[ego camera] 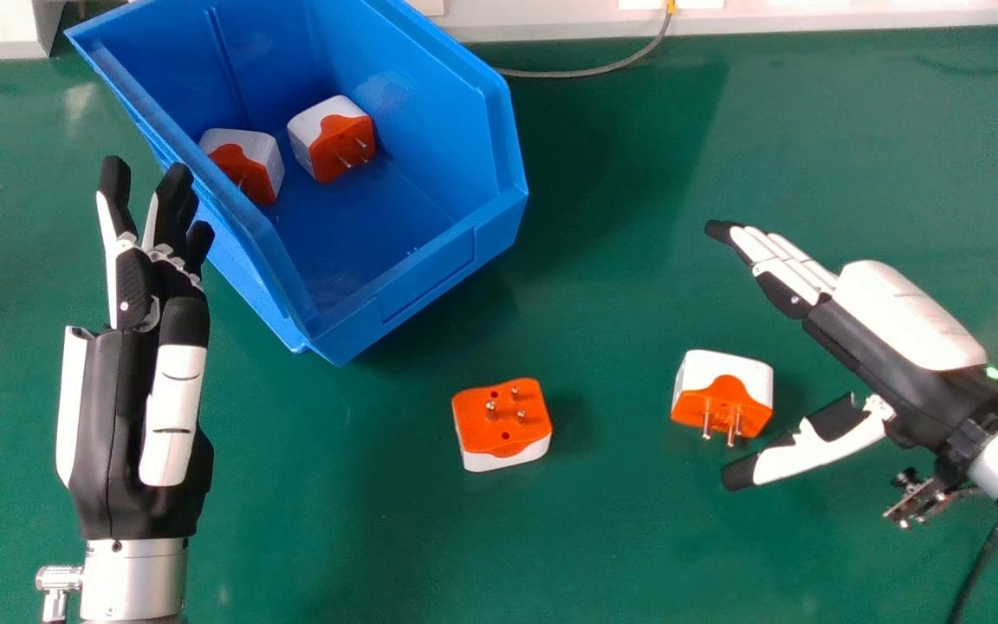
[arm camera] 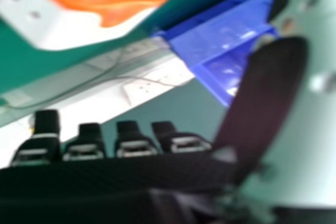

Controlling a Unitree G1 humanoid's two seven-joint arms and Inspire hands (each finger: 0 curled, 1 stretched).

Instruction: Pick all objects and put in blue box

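On the table (ego camera: 603, 537), one adapter (ego camera: 503, 416) points pins-up, another adapter (ego camera: 746, 381) pins toward me — near my right hand (ego camera: 906, 321), straight-fingered, empty. Two adapters (ego camera: 330, 143) sit in one diagonal blue box (ego camera: 421, 282). My left hand (ego camera: 118, 416): straight-fingered, empty.

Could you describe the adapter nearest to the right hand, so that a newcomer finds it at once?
From the blue box, cross the green table toward the right hand. Beside its thumb sits the orange-and-white adapter, pins pointing toward the robot. The adapter nearer the box has its pins pointing up.
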